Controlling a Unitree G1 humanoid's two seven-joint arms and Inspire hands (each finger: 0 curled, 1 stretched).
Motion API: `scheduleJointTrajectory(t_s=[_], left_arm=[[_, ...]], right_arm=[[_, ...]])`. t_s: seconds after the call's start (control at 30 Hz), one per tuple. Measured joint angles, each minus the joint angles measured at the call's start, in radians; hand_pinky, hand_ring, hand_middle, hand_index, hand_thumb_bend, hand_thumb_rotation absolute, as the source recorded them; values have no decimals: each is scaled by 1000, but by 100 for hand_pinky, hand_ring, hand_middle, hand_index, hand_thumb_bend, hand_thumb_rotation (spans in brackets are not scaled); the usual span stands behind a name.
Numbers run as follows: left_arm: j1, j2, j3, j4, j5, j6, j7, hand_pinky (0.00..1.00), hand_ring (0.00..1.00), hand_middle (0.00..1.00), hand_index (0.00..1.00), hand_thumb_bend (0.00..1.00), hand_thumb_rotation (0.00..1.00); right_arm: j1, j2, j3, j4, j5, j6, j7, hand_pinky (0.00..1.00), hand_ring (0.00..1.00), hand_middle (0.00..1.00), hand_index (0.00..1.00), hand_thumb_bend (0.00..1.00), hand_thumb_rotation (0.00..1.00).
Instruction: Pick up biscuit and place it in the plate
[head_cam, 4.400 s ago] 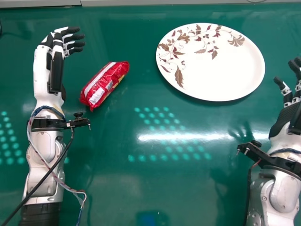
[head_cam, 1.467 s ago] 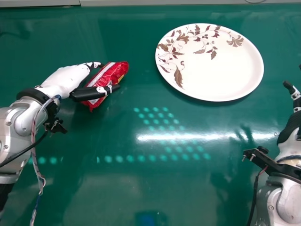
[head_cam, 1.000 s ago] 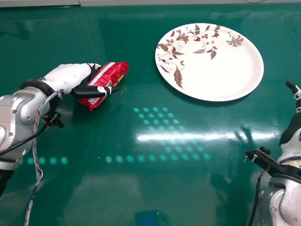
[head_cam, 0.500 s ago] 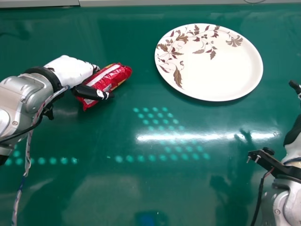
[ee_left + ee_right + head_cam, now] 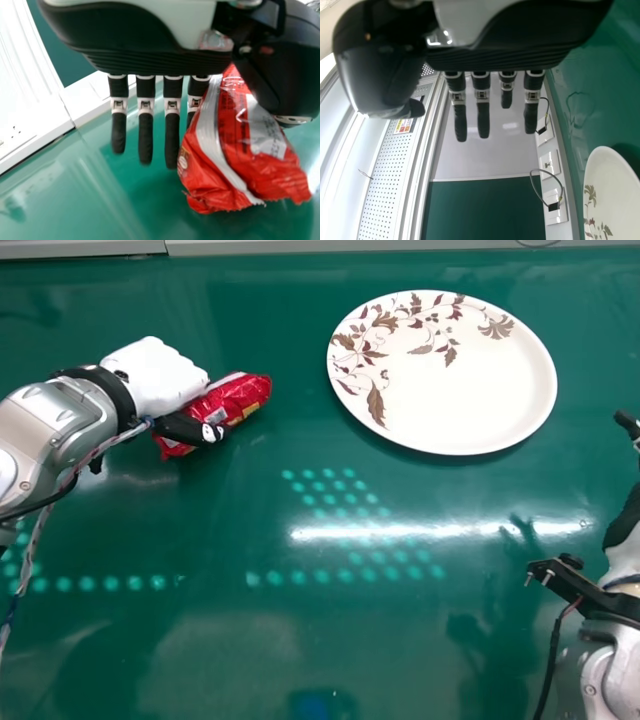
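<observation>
At the left of the head view, the red biscuit packet (image 5: 236,398) lies slanted in my left hand (image 5: 155,375), between the thumb on its near side and the fingers largely hidden behind it. In the left wrist view my left hand (image 5: 171,135) has the packet (image 5: 232,150) pinched between its thumb and the nearest finger; the other fingers hang straight beside it. The white plate (image 5: 450,390) with brown leaf patterns stands right of the packet, apart from it. My right hand (image 5: 626,520), at the right edge, is open; straight fingers show on the right hand (image 5: 482,112) in the right wrist view.
The glossy green table (image 5: 330,640) carries light reflections. A pale ledge (image 5: 300,248) runs along its far edge. In the right wrist view, white wall sockets (image 5: 554,205) with looped cables line the table's edge beside a perforated panel (image 5: 385,180).
My left hand has swung in from upright beside the packet, its thumb now along the near side. Over the last second hand and packet have shifted slightly together, leftward. The right arm has drifted a little right.
</observation>
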Motion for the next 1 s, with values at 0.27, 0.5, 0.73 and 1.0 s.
scheduleJointTrajectory(t_s=[0.27, 0.5, 0.73, 1.0], left_arm=[[5, 6, 10, 38, -11, -76, 92, 36, 40, 45, 51, 50, 3], [2, -7, 13, -21, -11, -9, -27, 40, 43, 48, 49, 49, 4], [23, -19, 22, -107, -30, 34, -92, 33, 37, 43, 49, 49, 3], [32, -25, 69, -141, -53, -7, 30, 34, 38, 42, 49, 49, 3]], right_arm=[[0, 3, 0, 0, 5, -3, -2, 70, 76, 77, 74, 49, 21], [-1, 6, 0, 0, 10, -3, -8, 71, 76, 77, 75, 49, 20], [-2, 0, 0, 0, 10, -3, -8, 72, 77, 78, 74, 49, 19], [-4, -2, -1, 1, 9, -2, -8, 73, 79, 81, 76, 49, 20]])
